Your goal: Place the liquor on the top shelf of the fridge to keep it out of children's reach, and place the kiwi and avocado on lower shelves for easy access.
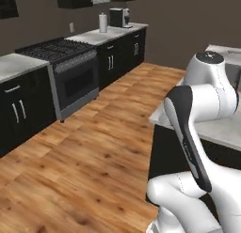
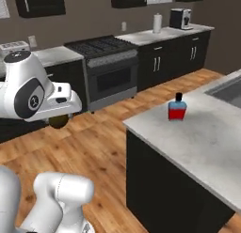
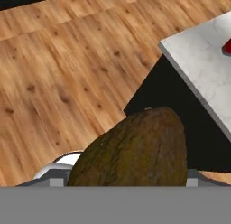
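From my seat, the island counter (image 2: 197, 138) stands over the wood floor (image 1: 84, 157), with the liquor (image 2: 177, 106) upright near its corner. My gripper (image 2: 58, 118) hangs out over the floor, well apart from the bottle, clamped wide on the kiwi (image 3: 135, 151); the fingers themselves are mostly hidden behind it, I think.

Pale marbled tabletop (image 2: 197, 147) on a black cabinet base, standing on the wood floor (image 2: 99, 128). The liquor (image 2: 177, 106) stands upright on it, near the far edge.
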Available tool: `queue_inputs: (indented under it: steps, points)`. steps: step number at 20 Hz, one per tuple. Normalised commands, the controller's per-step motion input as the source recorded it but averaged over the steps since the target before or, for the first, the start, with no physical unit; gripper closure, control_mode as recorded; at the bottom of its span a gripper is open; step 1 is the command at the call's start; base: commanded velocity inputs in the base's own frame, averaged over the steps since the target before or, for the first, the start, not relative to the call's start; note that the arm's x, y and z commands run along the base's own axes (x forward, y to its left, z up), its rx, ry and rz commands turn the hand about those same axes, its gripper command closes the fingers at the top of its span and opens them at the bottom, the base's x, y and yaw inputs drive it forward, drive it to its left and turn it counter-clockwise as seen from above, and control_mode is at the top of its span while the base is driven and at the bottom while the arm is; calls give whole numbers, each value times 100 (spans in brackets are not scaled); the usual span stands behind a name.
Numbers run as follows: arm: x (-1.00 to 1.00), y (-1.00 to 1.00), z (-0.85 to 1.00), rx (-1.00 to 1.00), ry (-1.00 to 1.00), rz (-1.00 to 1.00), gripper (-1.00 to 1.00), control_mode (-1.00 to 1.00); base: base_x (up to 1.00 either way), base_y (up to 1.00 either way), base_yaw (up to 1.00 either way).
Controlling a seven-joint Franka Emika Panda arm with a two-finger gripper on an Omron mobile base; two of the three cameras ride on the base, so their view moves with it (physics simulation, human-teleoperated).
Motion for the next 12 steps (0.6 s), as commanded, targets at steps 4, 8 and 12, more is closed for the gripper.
queue_inputs:
  steps: [4, 8, 12]
  points:
    - [0, 0, 0, 0, 0, 0, 100, 100, 12, 44, 78]
    - [0, 0, 0, 0, 0, 0, 100, 100, 11, 40, 80]
    - [0, 0, 0, 0, 0, 0, 100, 100, 11, 36, 81]
